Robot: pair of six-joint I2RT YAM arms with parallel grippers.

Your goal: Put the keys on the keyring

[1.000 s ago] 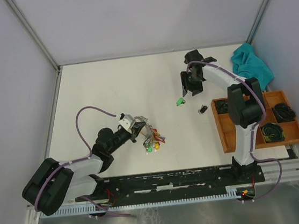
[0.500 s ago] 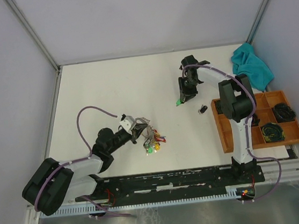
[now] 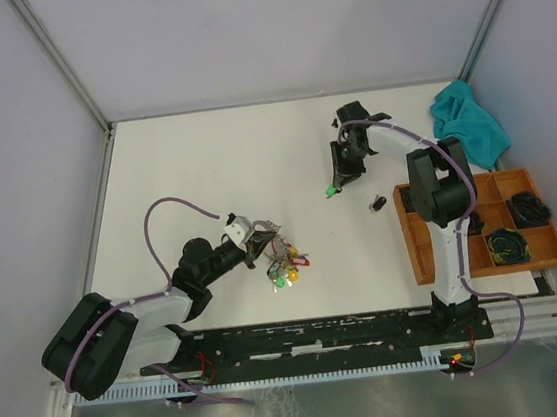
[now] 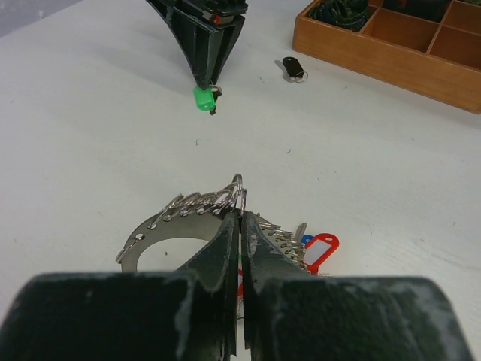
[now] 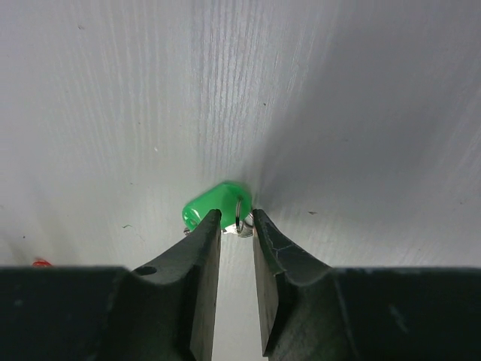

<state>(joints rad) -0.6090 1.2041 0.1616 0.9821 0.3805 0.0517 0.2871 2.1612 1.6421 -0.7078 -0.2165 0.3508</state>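
My left gripper (image 3: 252, 240) is held well above the counter (image 3: 193, 168). In my left wrist view, this gripper (image 4: 240, 218) has its two fingers pressed almost flat together. They are pinching the thin edge of the keyring (image 4: 197, 203). The silver ring sticks out just past my fingertips, with little loops in a row on top. A red tag (image 4: 319, 248) peeks out beside my right finger. The top view shows more of the keyring (image 3: 276, 254): red, yellow and green tags in a bunch just past that gripper.

Far ahead of my left gripper is the green key (image 4: 201, 98). My right gripper (image 4: 204, 75) points straight down, its tips right at the key.

From the top, my right gripper (image 3: 336, 176) covers most of the green key (image 3: 331, 191), so I only see a green dot at its tip. My right wrist view is much closer. There my right gripper (image 5: 234, 218) has its fingers a small way apart. The green key (image 5: 214, 201) lies flat on the counter at my fingertips, and its little metal loop is in the gap. I cannot tell if I am squeezing it.

The black key (image 3: 378, 202) lies on the counter well to the side of my right gripper, near the wooden tray (image 3: 417, 253). Only the top view shows the blue cloth (image 3: 468, 121) behind the tray.
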